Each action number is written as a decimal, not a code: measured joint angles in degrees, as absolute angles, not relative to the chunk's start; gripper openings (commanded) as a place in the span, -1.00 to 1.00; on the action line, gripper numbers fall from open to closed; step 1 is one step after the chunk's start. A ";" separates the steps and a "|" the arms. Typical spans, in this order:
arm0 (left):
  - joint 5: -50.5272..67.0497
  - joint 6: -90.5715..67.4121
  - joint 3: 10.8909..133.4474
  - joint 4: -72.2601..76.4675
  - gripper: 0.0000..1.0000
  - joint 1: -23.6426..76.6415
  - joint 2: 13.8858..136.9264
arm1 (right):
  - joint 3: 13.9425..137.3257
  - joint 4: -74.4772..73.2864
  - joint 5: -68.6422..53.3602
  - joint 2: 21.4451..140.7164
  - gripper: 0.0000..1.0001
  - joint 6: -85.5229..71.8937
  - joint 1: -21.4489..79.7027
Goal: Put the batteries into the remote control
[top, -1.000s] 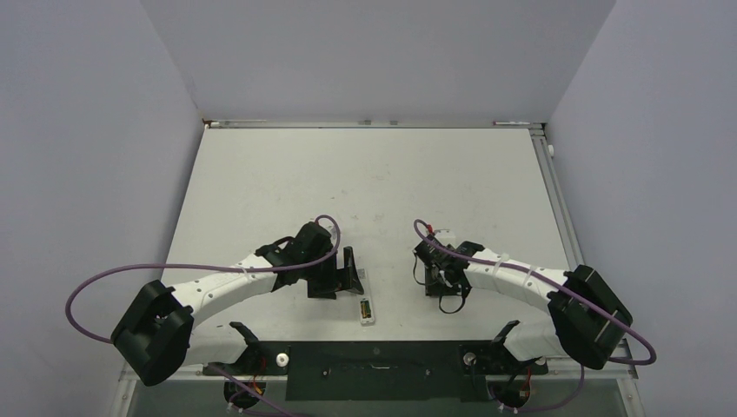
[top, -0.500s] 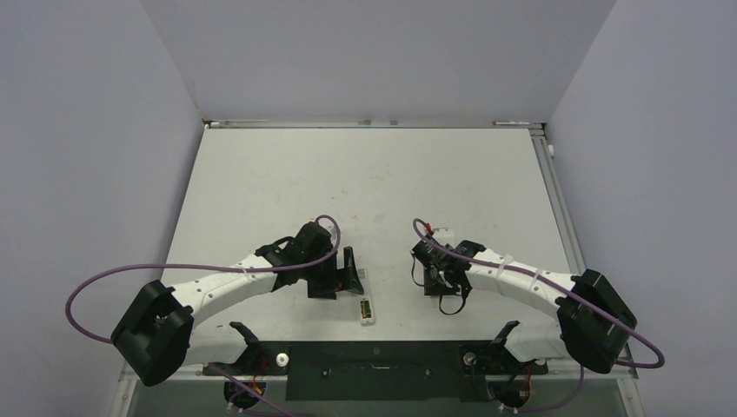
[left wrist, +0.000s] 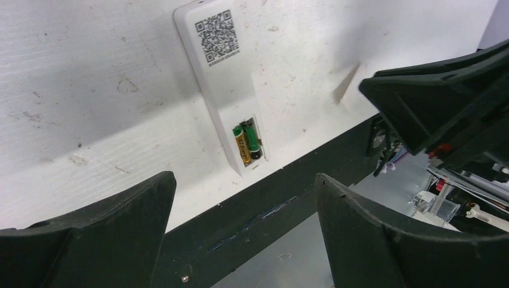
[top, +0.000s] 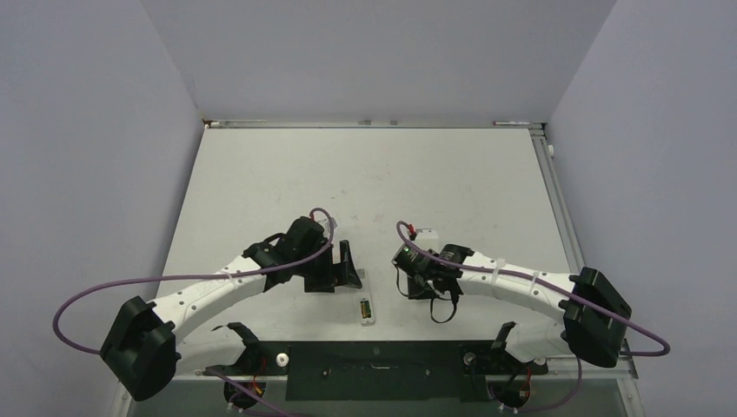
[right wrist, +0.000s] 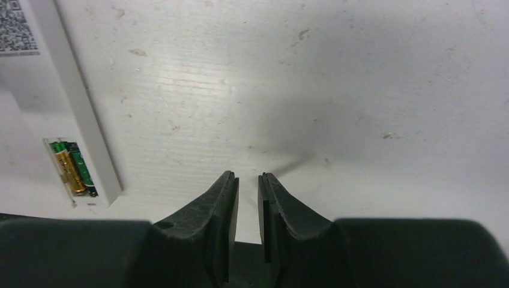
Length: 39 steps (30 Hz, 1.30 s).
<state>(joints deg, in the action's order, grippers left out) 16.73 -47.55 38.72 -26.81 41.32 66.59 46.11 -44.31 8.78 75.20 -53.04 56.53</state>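
Left claw (left wrist: 240,198) wide, right claw (right wrist: 247,183) nearly closed, empty

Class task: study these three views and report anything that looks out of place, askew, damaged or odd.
Nothing is damaged or spilled. One thing stands out: the remote control lies back-up with its battery recess uncovered, both batteries seated side by side, and no cover visible in any view.

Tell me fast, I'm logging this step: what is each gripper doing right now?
Left gripper: open, holding nothing, above the remote control.
Right gripper: nearly shut, a thin gap between its fingers, holding nothing.
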 measured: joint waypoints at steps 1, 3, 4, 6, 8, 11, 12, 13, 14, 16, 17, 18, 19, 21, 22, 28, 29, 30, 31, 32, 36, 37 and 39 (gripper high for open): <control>16.73 -47.33 39.05 -27.35 0.67 41.15 65.78 | 46.61 -44.42 8.93 75.55 -0.66 -53.43 57.21; 16.71 -46.74 40.14 -29.06 0.67 40.84 63.42 | 48.10 -44.66 9.54 76.77 -0.65 -54.83 59.27; 16.67 -46.39 40.60 -29.74 0.66 40.73 62.48 | 48.75 -44.75 9.78 77.36 -0.65 -55.42 60.23; 16.43 -45.60 41.95 -31.66 0.68 40.45 60.12 | 50.09 -44.91 10.28 78.54 -0.65 -56.69 62.08; 15.90 -44.58 43.09 -33.30 0.69 40.21 58.02 | 51.55 -45.08 10.66 80.09 -0.64 -58.02 63.88; 14.59 -42.98 44.23 -35.99 0.70 39.66 54.98 | 53.08 -45.32 11.49 81.82 -0.57 -59.59 65.52; 14.04 -42.48 44.45 -36.95 0.70 39.46 53.95 | 53.25 -45.34 11.66 82.11 -0.54 -60.01 65.89; 13.82 -42.13 44.53 -37.56 0.70 39.29 53.30 | 53.25 -45.47 11.75 82.21 -0.52 -60.51 66.08; 13.61 -41.67 44.53 -38.15 0.70 39.16 52.69 | 53.25 -45.80 11.90 82.24 -0.48 -60.88 66.11; 13.50 -41.04 44.53 -39.40 0.70 38.89 51.83 | 53.25 -46.68 12.49 82.15 -0.30 -61.78 66.11; 13.52 -40.75 44.53 -39.83 0.70 38.87 51.66 | 53.25 -47.20 12.75 82.00 -0.24 -62.35 66.11; 13.52 -40.45 44.53 -40.16 0.70 38.87 51.62 | 53.23 -47.72 12.91 81.78 -0.20 -62.83 66.13; 13.54 -40.07 44.53 -40.47 0.70 38.87 51.62 | 52.99 -48.12 13.06 81.28 -0.15 -63.24 66.22; 13.67 -39.44 44.51 -40.88 0.70 38.87 51.62 | 51.62 -49.34 13.26 79.46 -0.04 -64.29 66.57; 13.76 -39.22 44.51 -40.95 0.71 38.87 51.62 | 50.94 -50.11 13.30 78.72 0.02 -64.95 66.87; 14.41 -38.22 44.38 -40.56 0.71 38.87 52.01 | 43.35 -55.92 13.30 71.35 0.27 -70.19 67.96; 14.57 -38.22 44.38 -40.38 0.71 38.87 52.29 | 42.39 -56.82 13.34 70.17 0.29 -71.18 67.96; 14.85 -38.22 44.38 -40.18 0.71 38.87 52.64 | 41.58 -57.69 13.47 69.08 0.31 -71.94 67.96; 15.09 -38.17 44.36 -39.97 0.71 38.87 53.08 | 40.99 -58.39 13.67 68.16 0.32 -72.79 67.96; 15.33 -38.11 44.36 -39.77 0.71 38.87 53.56 | 40.51 -58.78 13.80 67.48 0.32 -73.41 67.92; 15.88 -37.52 44.36 -39.31 0.71 38.87 55.57 | 37.58 -58.81 14.06 66.50 0.32 -75.09 66.52; 15.99 -37.23 44.36 -39.22 0.71 38.87 56.03 | 36.38 -58.57 13.98 66.48 0.32 -75.35 65.58; 16.36 -36.93 44.36 -39.05 0.71 38.87 56.90 | 34.17 -58.02 13.69 66.15 0.32 -75.53 63.70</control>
